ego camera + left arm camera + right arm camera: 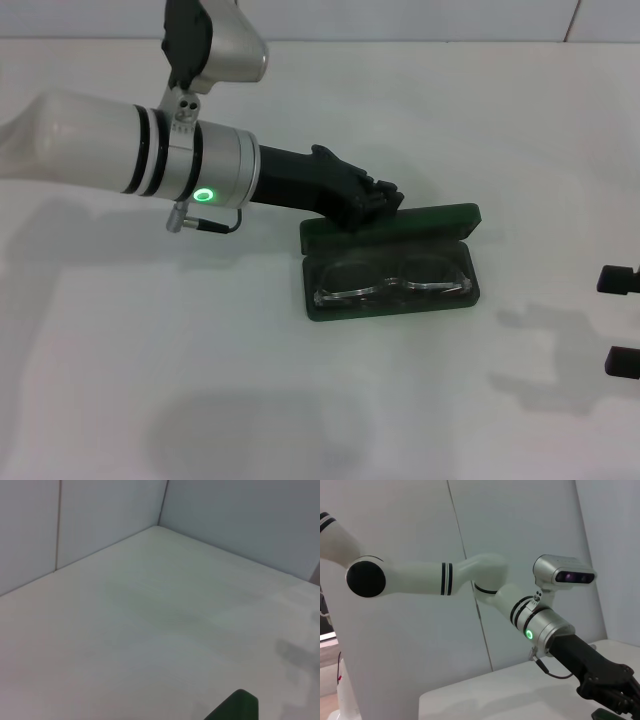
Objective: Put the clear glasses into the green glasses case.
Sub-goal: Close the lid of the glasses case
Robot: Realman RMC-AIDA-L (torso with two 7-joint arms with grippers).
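While the clear glasses (392,280) are already lying inside the open tray of the green glasses case (392,303), lenses up and arms folded, the placing step is judged to be done and the work is passing to its closing stage. The case is sitting on the white table (200,380) near the middle of the head view, with its lid (400,222) laid back behind the tray.

The left end effector (378,198) is reaching in from the robot's left and hovering at the far left part of the lid, at or just above its edge. Whether it is touching the lid cannot be told. Its fingers are merging into one dark mass against the dark green, but they are nearly shut; whether anything is being held cannot be told either.

The right end effector (620,320) is showing only as two dark finger tips at the right edge of the head view, standing apart with nothing between them, well away from the case.

In judgement, the next move is calling for either a clean withdrawal or a gentle push to fold the lid over without shifting the tray.

The left wrist view is giving only bare table and one green corner of the case (239,706). The right wrist view is showing the left arm, with its gripper cut off at the frame edge.
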